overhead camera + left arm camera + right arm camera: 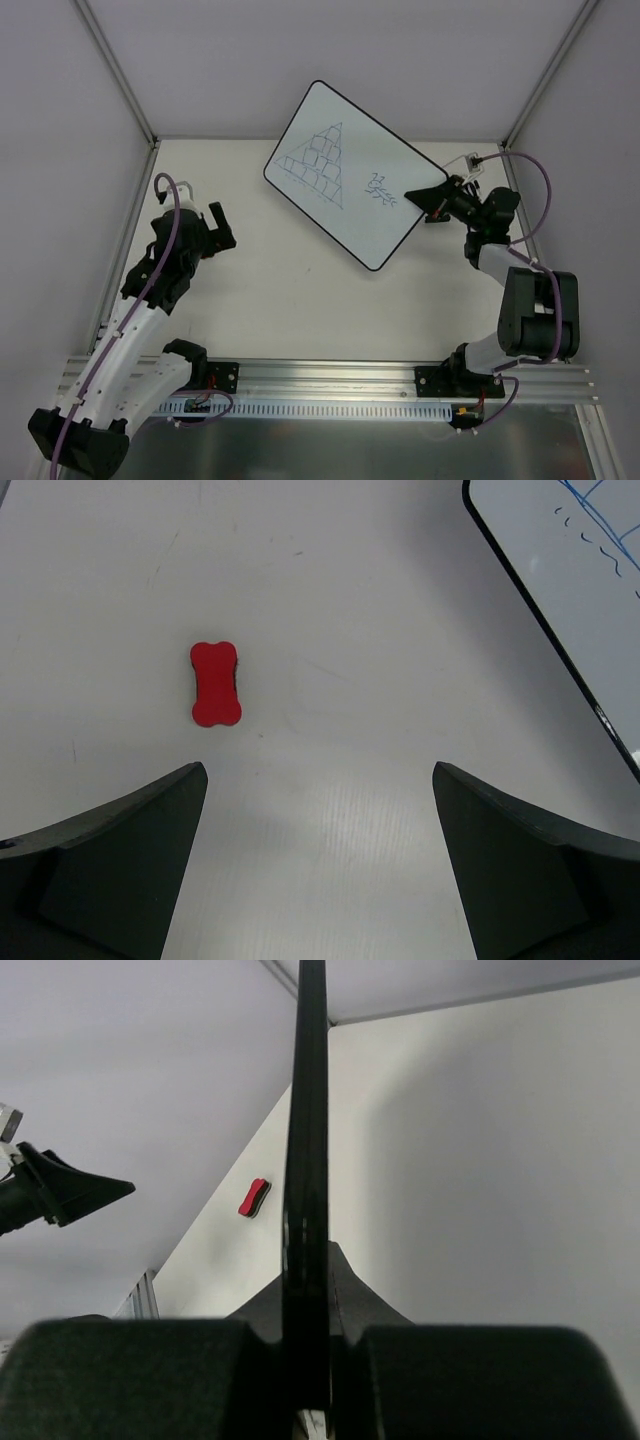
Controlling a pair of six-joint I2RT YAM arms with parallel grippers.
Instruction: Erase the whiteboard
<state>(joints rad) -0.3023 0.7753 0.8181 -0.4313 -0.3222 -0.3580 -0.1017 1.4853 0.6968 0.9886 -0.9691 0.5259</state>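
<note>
The whiteboard (340,170) is white with a thin black rim and carries a blue pyramid drawing and a small scribble. It is held tilted above the table. My right gripper (428,197) is shut on its right edge. In the right wrist view the board (307,1140) shows edge-on, clamped in that gripper (318,1295). My left gripper (215,228) is open and empty at the left, above the table. In the left wrist view (318,772) a red bone-shaped eraser (215,683) lies flat ahead of it, left of centre. A board corner (570,560) shows at the top right.
The eraser also shows in the right wrist view (254,1198), lying on the table beyond the board; it is hidden in the top view. Grey walls enclose the table (280,300) on three sides. An aluminium rail (330,375) runs along the near edge.
</note>
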